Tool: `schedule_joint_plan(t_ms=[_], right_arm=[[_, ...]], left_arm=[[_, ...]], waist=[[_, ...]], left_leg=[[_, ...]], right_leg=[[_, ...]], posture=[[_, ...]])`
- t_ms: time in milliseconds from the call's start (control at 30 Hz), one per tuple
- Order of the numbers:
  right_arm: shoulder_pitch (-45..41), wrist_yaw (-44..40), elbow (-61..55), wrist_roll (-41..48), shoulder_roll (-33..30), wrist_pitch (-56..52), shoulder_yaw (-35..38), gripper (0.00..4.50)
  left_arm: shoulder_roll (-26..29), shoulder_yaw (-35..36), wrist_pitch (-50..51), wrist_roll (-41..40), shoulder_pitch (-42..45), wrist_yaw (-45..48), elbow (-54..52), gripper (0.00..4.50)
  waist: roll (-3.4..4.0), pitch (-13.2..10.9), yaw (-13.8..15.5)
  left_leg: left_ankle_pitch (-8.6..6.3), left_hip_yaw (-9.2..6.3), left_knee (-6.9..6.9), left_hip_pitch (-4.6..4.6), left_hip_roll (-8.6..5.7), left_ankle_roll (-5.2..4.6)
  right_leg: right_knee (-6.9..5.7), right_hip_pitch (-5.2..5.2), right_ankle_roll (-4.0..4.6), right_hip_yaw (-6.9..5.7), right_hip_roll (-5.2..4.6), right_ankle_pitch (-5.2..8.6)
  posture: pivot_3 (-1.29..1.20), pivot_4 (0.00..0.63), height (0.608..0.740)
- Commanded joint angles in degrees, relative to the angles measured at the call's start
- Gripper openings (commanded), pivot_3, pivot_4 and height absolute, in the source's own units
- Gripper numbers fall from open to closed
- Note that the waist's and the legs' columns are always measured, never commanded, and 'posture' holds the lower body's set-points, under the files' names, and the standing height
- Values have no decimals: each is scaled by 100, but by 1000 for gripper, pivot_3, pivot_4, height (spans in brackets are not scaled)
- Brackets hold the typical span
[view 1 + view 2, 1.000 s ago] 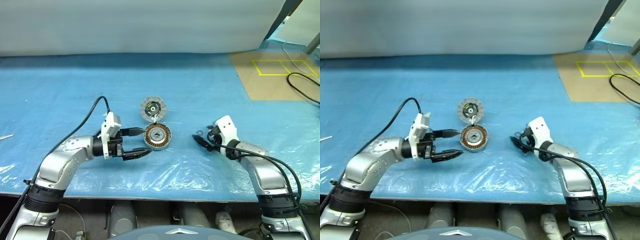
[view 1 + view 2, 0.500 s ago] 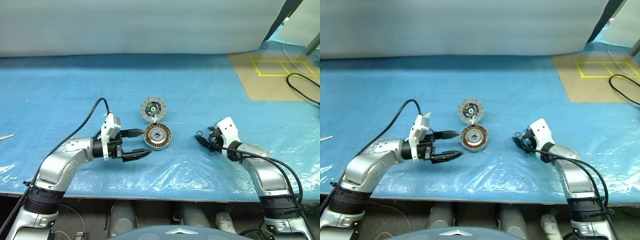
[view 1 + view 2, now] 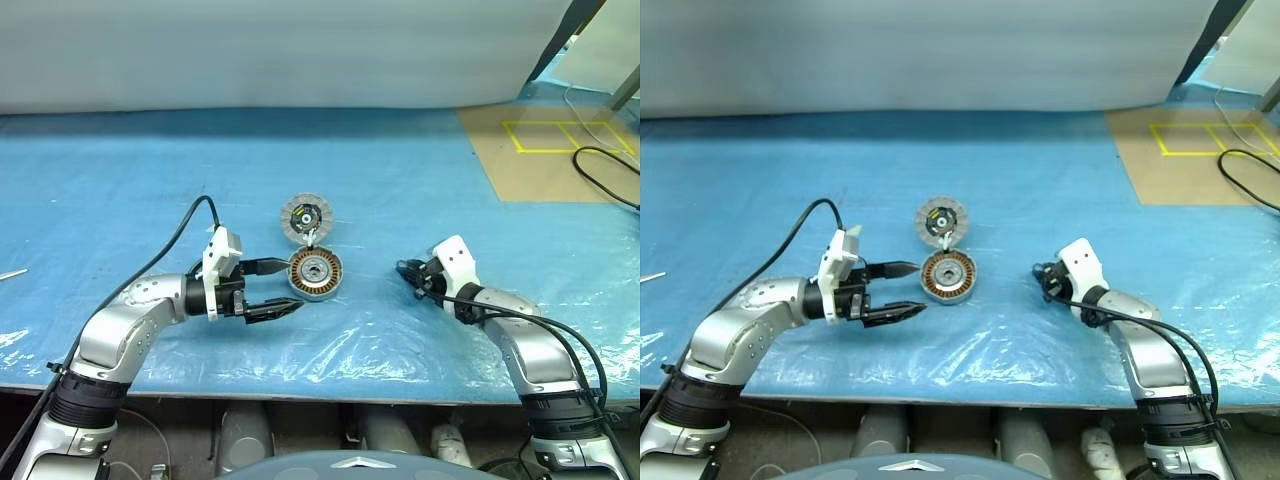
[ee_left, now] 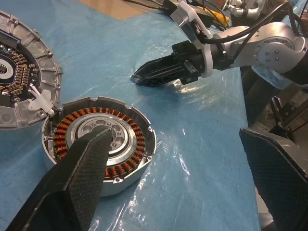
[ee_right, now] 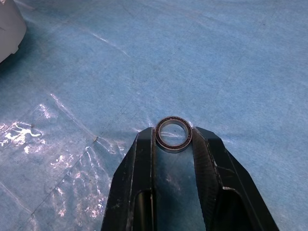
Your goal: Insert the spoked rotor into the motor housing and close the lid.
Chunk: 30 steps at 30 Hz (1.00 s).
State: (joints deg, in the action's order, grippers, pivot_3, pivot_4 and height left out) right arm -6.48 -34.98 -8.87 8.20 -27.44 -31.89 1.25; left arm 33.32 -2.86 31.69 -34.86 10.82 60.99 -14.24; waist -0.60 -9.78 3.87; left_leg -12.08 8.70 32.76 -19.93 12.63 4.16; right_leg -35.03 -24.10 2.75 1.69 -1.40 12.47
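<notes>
While the lid (image 3: 304,217) lies open, right jaws pinch a small ring (image 5: 173,134).

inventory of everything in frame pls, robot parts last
motor housing: 1, grey cup with copper-brown windings, mid-table on the blue sheet.
lid: 1, silver-grey, ribbed with a black-and-yellow centre, swung open, tilted up behind the housing.
small ring: 1, dark-rimmed, open middle, between the right gripper's fingertips.
blue sheet: 1, covers the table.
brown board: 1, yellow tape outline, far right.
black cable: 1, on the board at the right edge.
left gripper: black fingers open, beside the housing.
right gripper: black fingers closed on the small ring, right of the housing.
</notes>
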Motion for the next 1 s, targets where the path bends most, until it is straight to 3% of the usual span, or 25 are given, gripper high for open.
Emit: schedule_joint_plan(t_ms=[33, 233, 467, 700, 1000], right_arm=[[34, -122, -116, 160, -40, -254, -119, 656], [-808, -730, -983, 1017, -238, -889, -4, 656], [-1820, -1632, -1345, 1790, -573, -1567, -603, 656], [-2509, -2334, -397, 1299, -483, -784, -1724, 656], [-3011, -2501, 1115, 626, 40, 208, -2213, 656]], left_arm=[[-3, 39, -54, -51, 50, 21, -87, 4500], [92, 196, -6, -189, -14, 83, -148, 4500], [275, 292, -108, -110, -92, 104, -101, 4500], [362, 433, -194, -76, -322, 49, -244, 4500], [218, 393, -545, 157, -582, -241, -379, 4500]], waist=[[0, 0, 0], [12, -7, -20], [16, -7, 9], [16, -7, 2], [15, -7, 6]], left_leg=[[0, 0, -1, 0, 0, 0], [0, 0, -3, -3, 0, 0], [0, -2, -8, 3, 4, 0], [0, -3, -4, -3, 4, 0], [0, -4, 0, -7, 5, 0]], right_leg=[[1, 0, 0, 0, 0, 0], [3, -8, 0, 0, 1, -1], [7, -10, -1, -6, 4, -2], [8, -10, 0, -9, 2, -2], [6, -11, 1, -12, 1, -2]], posture=[[0, 150, 740], [0, 150, 740], [0, 150, 740], [0, 150, 740], [0, 150, 740]])
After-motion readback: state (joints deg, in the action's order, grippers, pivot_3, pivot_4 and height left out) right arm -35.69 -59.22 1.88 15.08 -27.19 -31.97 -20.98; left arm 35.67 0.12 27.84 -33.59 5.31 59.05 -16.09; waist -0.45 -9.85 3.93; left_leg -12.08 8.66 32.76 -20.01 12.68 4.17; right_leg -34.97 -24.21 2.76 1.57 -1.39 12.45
